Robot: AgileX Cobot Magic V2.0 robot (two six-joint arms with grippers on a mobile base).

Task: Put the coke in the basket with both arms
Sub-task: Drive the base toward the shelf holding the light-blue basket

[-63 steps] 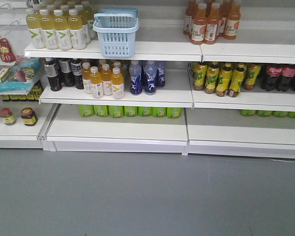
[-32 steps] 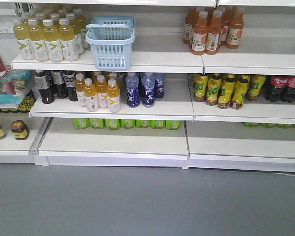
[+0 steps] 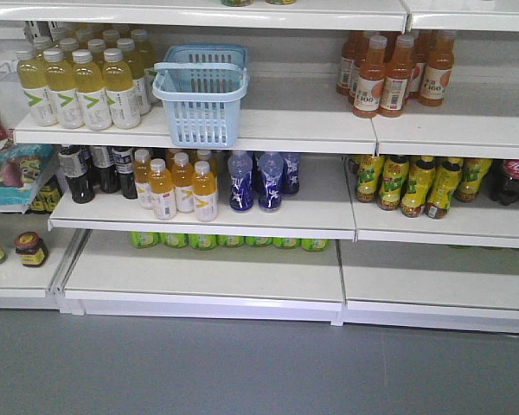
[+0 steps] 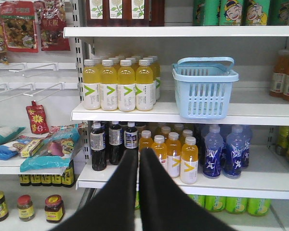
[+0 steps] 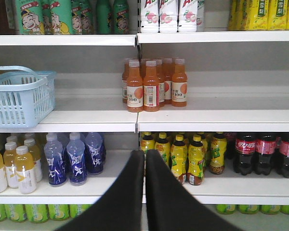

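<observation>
The light blue basket (image 3: 201, 95) stands on the upper shelf beside pale yellow bottles; it also shows as the basket (image 4: 204, 89) and, at the left edge, the basket (image 5: 19, 96). The coke is in view on the middle shelf at right. My left gripper (image 4: 138, 153) is shut with nothing between its black fingers, held in front of the orange juice bottles, well below and left of the basket. My right gripper (image 5: 145, 154) is also shut and empty, in front of the shelf seam. Neither arm appears in the front view.
Dark cola bottles with red labels (image 5: 260, 154) stand on the middle shelf at right, next to yellow-labelled bottles (image 5: 183, 156). Blue bottles (image 3: 255, 180), orange juice bottles (image 3: 389, 73), pale yellow bottles (image 4: 118, 84) and jars (image 3: 30, 248) fill the shelves. Grey floor (image 3: 242, 372) lies in front.
The front view has drawn closer to the shelves and shifted, so the basket and the bottles sit lower and larger in the frame. Nothing on the shelves moved.
</observation>
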